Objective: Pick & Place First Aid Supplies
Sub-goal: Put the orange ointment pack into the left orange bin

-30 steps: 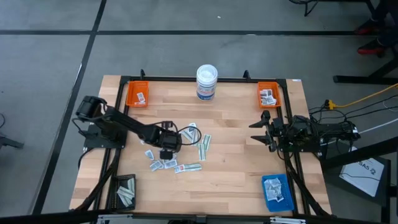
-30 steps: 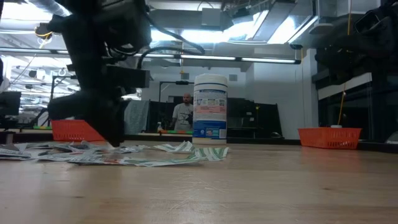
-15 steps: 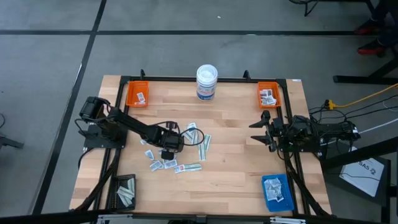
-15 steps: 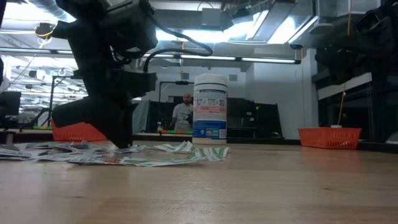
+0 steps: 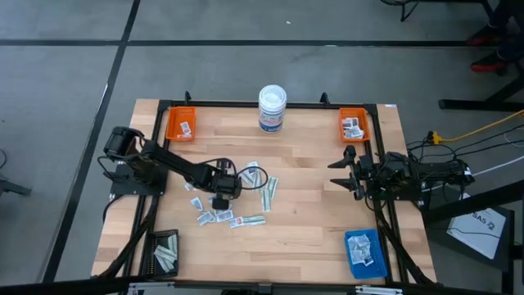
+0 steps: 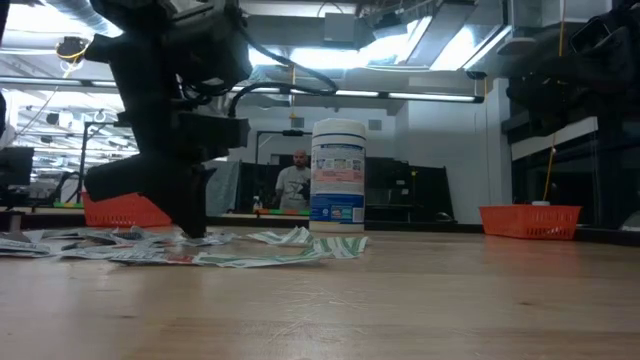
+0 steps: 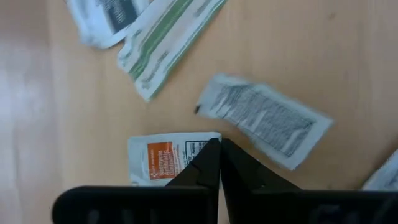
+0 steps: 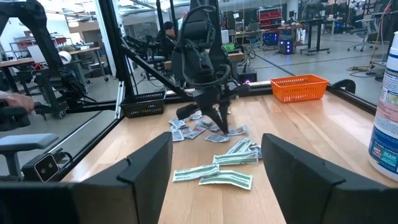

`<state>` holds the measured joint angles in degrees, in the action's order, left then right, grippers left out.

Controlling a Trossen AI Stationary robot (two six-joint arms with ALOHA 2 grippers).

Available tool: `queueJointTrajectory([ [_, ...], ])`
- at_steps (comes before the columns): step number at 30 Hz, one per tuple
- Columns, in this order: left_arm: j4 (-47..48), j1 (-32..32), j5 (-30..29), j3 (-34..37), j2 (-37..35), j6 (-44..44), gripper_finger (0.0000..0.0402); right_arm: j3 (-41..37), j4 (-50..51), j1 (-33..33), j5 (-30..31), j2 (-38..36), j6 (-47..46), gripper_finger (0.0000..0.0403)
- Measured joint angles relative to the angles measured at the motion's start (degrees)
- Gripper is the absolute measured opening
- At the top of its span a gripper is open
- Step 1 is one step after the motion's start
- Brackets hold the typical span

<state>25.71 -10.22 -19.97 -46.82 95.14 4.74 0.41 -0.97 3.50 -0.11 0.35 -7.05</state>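
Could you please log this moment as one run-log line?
left gripper: shut, tips at orange-print packet | right gripper: open, parked at table's right edge

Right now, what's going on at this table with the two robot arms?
The left gripper is down among the loose first aid packets scattered mid-table. In its wrist view the fingers are pressed together at the edge of a white packet with an orange label; whether they grip it is unclear. The right gripper waits open near the table's right edge. Some packets already lie in the orange trays, the blue tray and the black tray.
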Motion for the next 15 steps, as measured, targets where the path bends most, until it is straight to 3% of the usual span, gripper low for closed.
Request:
queueJointTrajectory([
  [15,-0.54,1.58,-3.98,-0.07,-9.64,0.06,0.0002,0.01,0.0,0.01,0.02,-0.01,-0.02,0.0245],
])
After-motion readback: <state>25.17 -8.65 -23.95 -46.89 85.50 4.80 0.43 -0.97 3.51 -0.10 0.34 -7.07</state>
